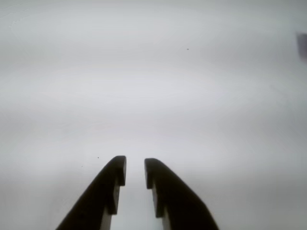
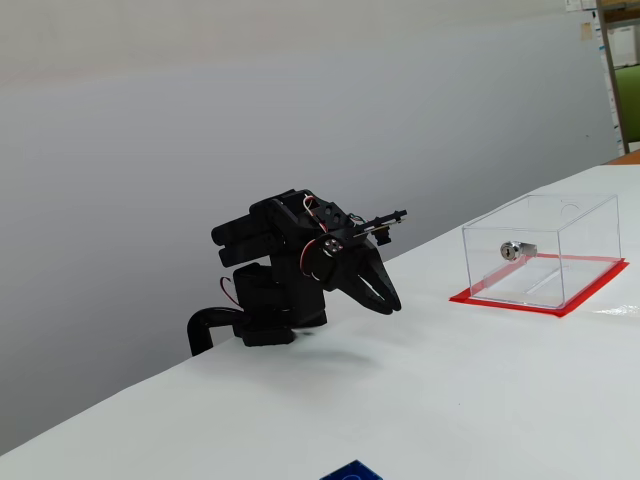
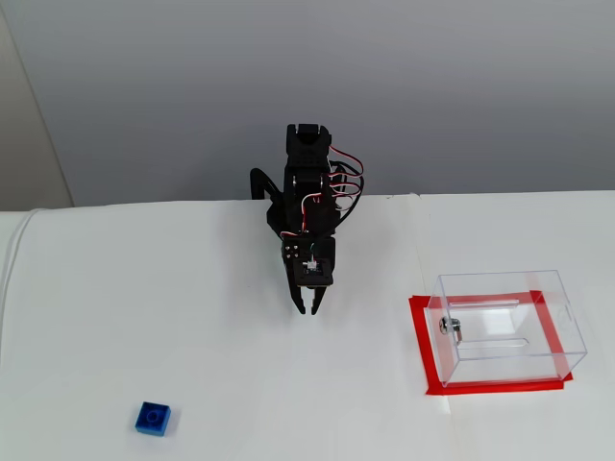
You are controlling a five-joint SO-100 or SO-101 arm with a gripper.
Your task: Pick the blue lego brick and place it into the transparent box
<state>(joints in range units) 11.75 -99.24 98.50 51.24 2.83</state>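
While the blue lego brick (image 3: pixel 153 419) lies alone near the table's front edge, bare white table (image 3: pixel 115 317) spreads around it. Farther back, the gripper (image 3: pixel 308 310) hangs narrowly parted, holding nothing. Toward the right edge stands the transparent box (image 3: pixel 509 327) on its red base.

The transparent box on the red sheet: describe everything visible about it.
The transparent box is a clear, rectangular, acrylic-looking case with see-through walls, standing upright on a flat red base sheet that shows as a border around it. In both fixed views it sits on the white table, apart from the black gripper and the small blue lego brick. A small silver metal cylinder shows inside it. Nothing else touches it.
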